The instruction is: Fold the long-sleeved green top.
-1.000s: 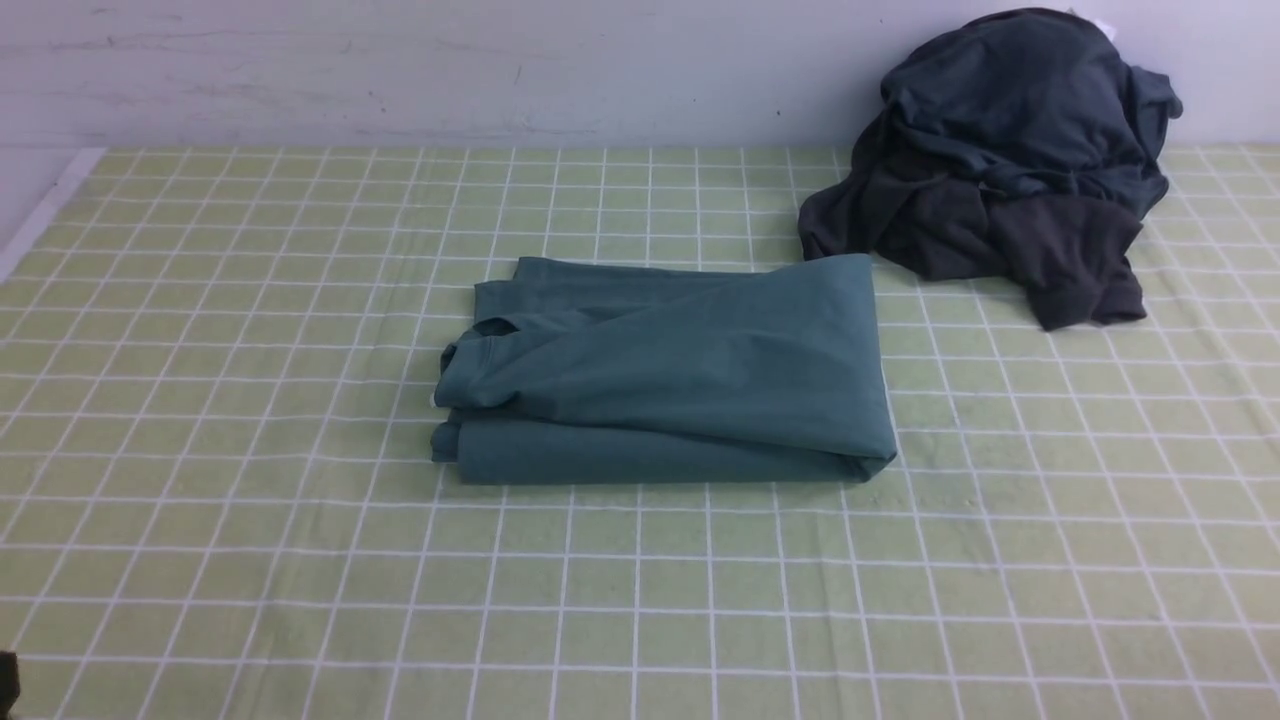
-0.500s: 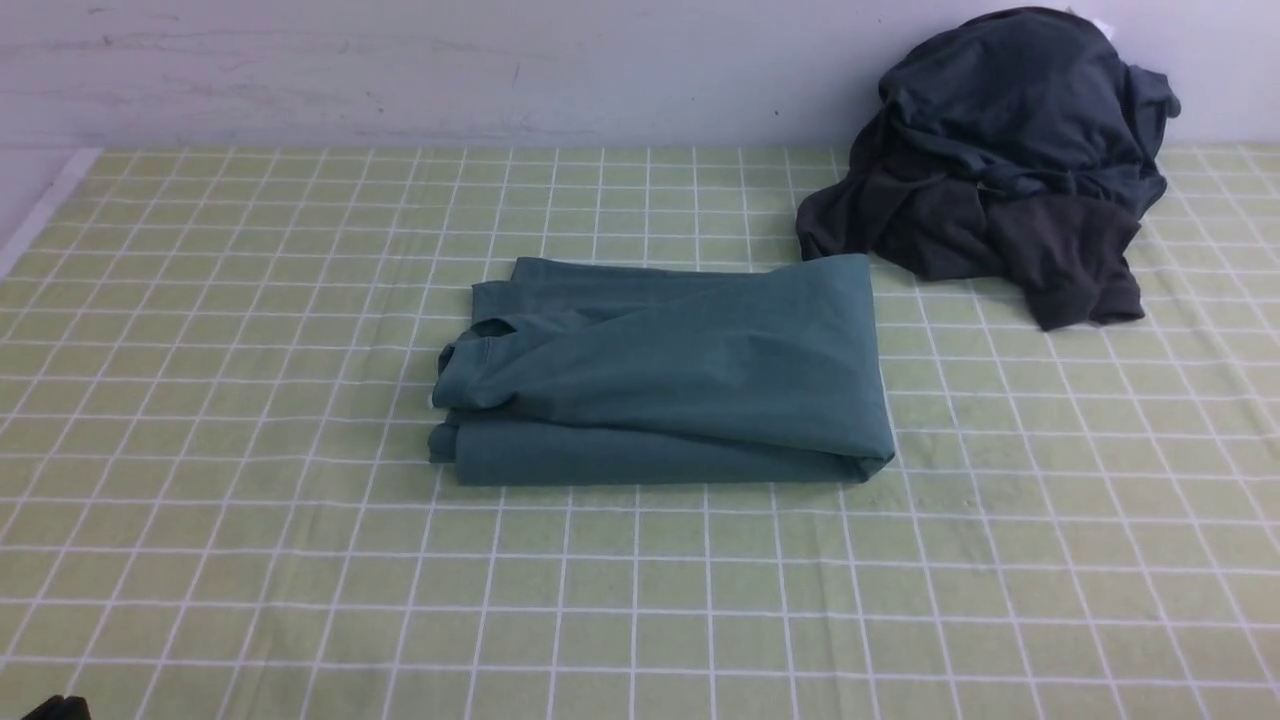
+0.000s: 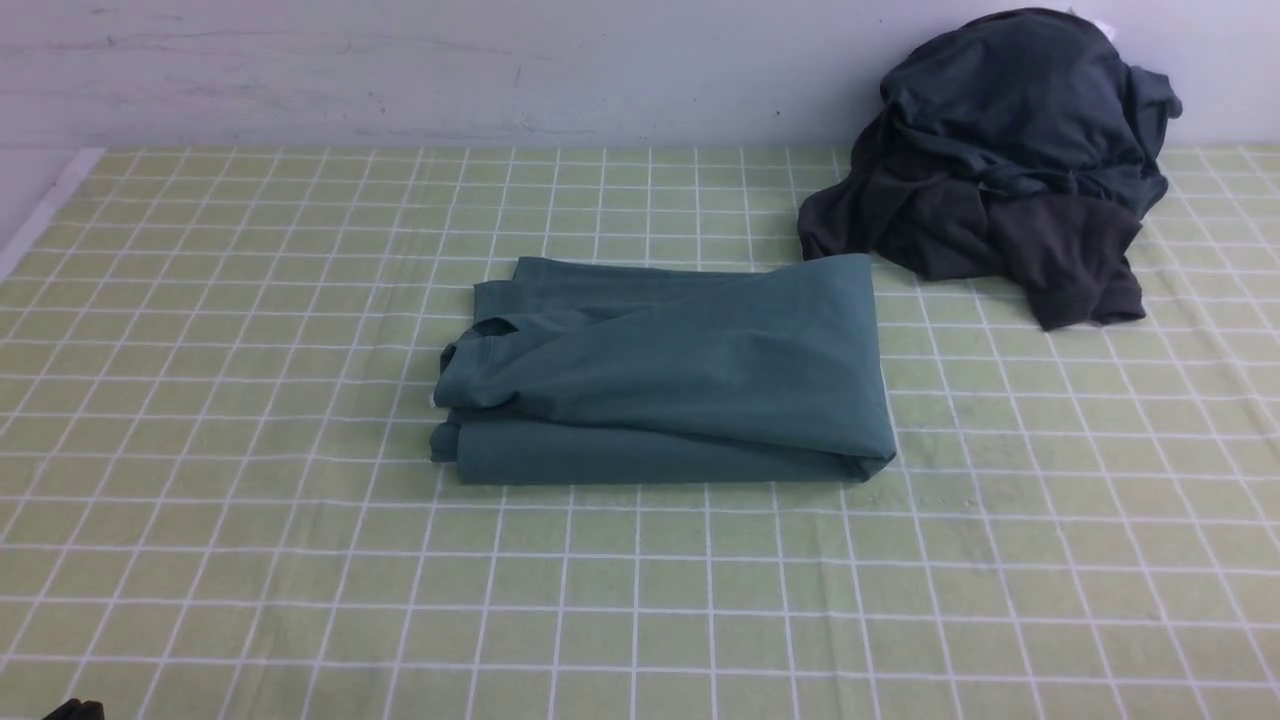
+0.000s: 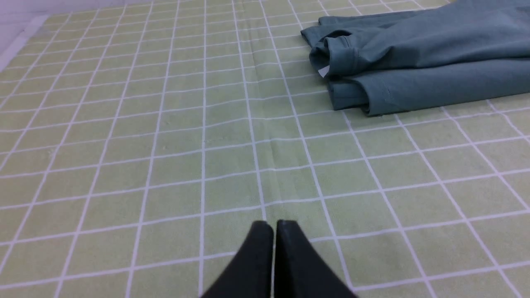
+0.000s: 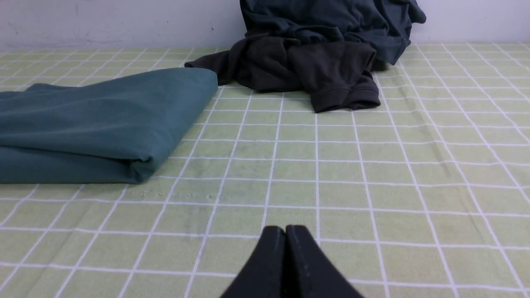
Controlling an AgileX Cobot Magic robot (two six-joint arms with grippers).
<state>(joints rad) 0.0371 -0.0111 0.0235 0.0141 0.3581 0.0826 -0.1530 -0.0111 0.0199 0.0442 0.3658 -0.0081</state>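
A green checked tablecloth [image 3: 250,400] covers the table below a pale wall. At its centre lies the green long-sleeved top [image 3: 670,375], folded. The left gripper [image 4: 273,225] and right gripper [image 5: 285,229], both clenched empty, sit well apart from it. Dark clothes [image 3: 1010,160] are heaped at far right.

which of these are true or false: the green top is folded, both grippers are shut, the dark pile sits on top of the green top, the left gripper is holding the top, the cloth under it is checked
1. The green top lies folded. True.
2. The left gripper and right gripper are both shut. True.
3. The dark clothes pile sits on top of the green top. False: it lies beside it, at its far right corner near the wall.
4. The left gripper holds the top. False: it is shut on nothing, apart from the top.
5. The tablecloth is checked. True.
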